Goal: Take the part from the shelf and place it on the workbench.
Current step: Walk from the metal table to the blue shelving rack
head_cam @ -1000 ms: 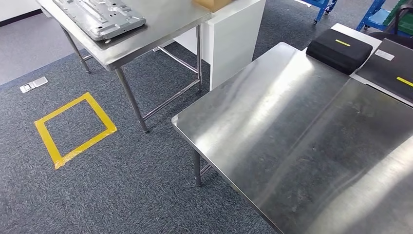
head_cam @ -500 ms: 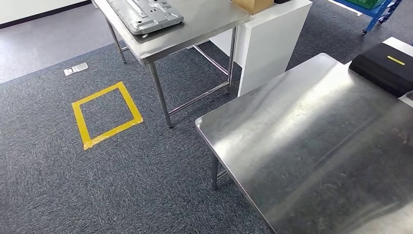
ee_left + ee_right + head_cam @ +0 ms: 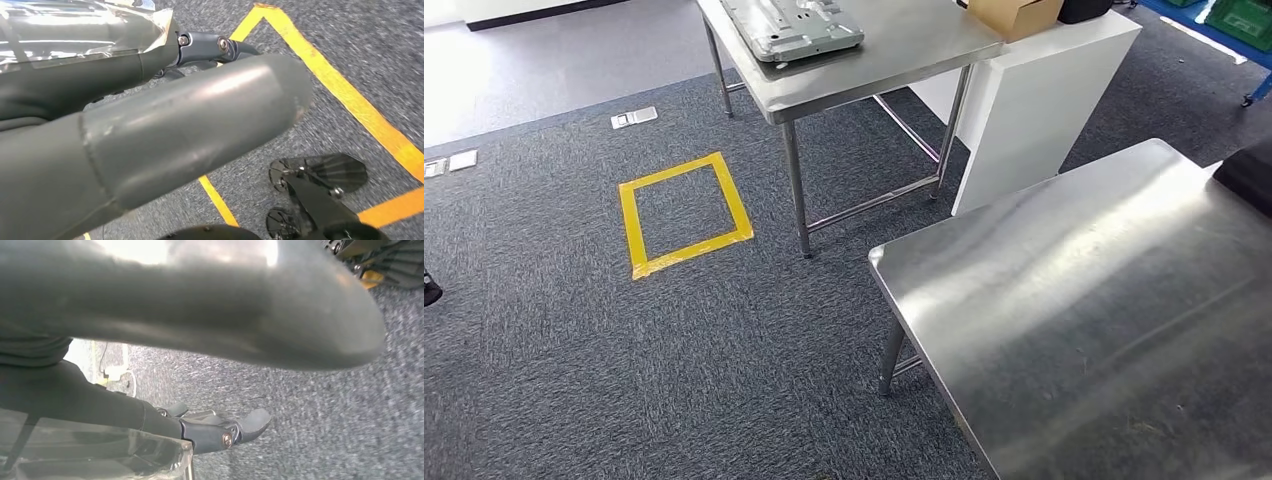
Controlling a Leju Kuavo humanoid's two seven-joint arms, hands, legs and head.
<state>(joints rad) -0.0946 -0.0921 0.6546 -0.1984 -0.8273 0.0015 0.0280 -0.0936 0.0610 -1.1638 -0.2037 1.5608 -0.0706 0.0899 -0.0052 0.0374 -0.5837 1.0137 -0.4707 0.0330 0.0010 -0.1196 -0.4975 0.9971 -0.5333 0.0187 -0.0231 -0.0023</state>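
Note:
A grey machined metal plate lies on the far steel table at the top of the head view. The near steel workbench spreads over the lower right with a bare top. My left hand hangs over the carpet in the left wrist view, its thick thumb and dark fingers stretched out with nothing in them. My right hand hangs the same way, its fingers apart and holding nothing.
A yellow tape square marks the carpet left of the tables. A white cabinet with a cardboard box stands behind the workbench. A black case sits at the right edge. Floor outlet plates lie at the far left.
The camera has turned left: both tables and the yellow square have slid right in the picture, and the black cases have nearly left the right edge.

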